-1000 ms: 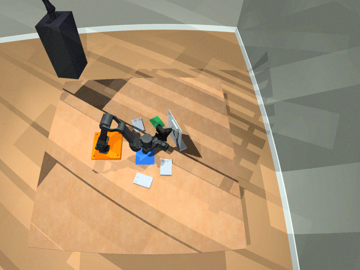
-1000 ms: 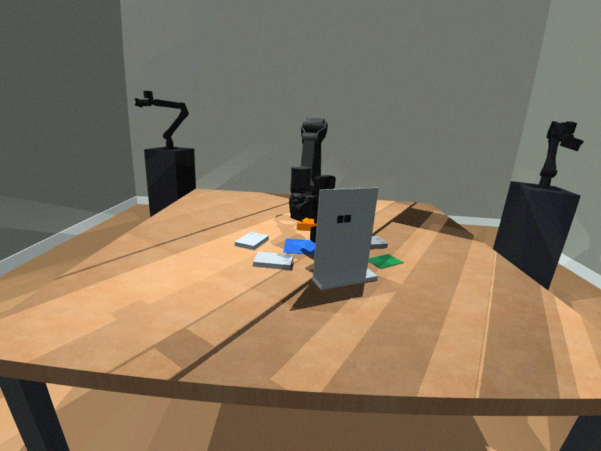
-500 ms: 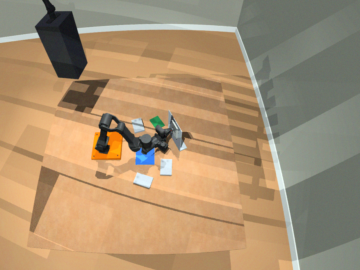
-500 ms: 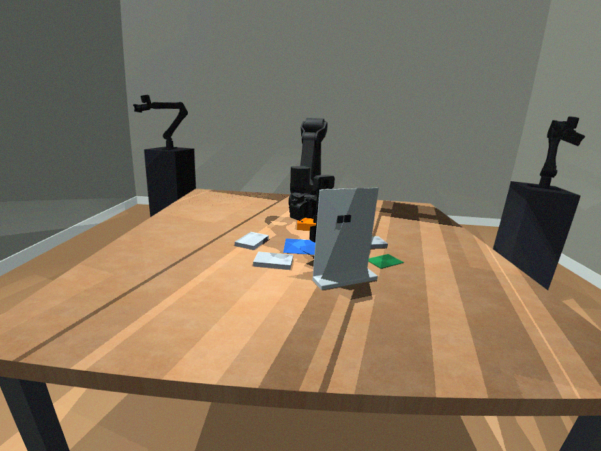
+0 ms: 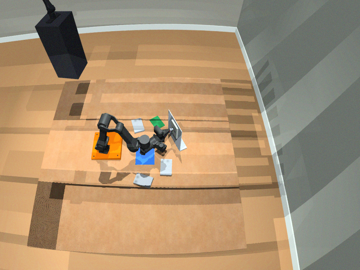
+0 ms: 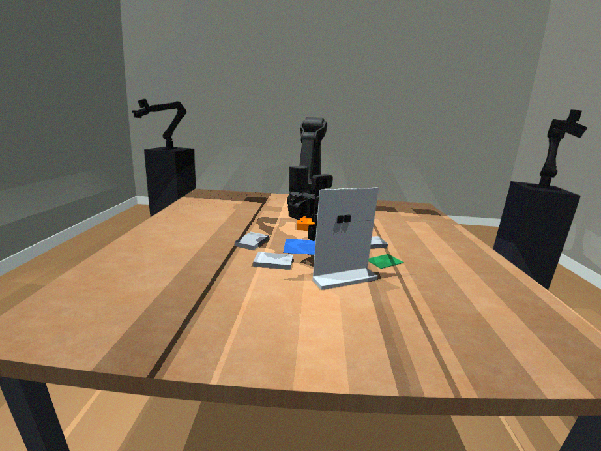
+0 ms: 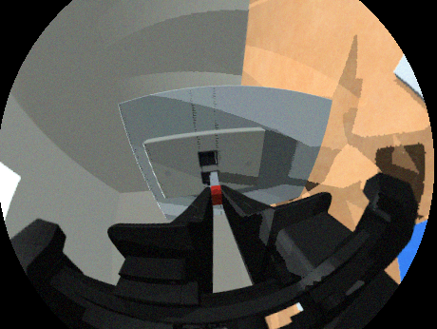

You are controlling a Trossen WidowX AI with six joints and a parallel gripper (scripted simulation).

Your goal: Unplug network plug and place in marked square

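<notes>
The upright grey panel carries a pale faceplate with two dark sockets, the upper one empty. My gripper is shut on the plug, with its red part between the fingertips. The plug's pale front part points at the lower socket, whose dark opening shows beside it. I cannot tell whether its nose is still inside. The tab is not clearly visible. A blue square lies under the arm; a green square lies beside the panel. Which is the marked one is not clear.
Three flat pale blocks lie around the squares: one near the green square, one beside the blue square, and one farther out. The arm stands on an orange base plate.
</notes>
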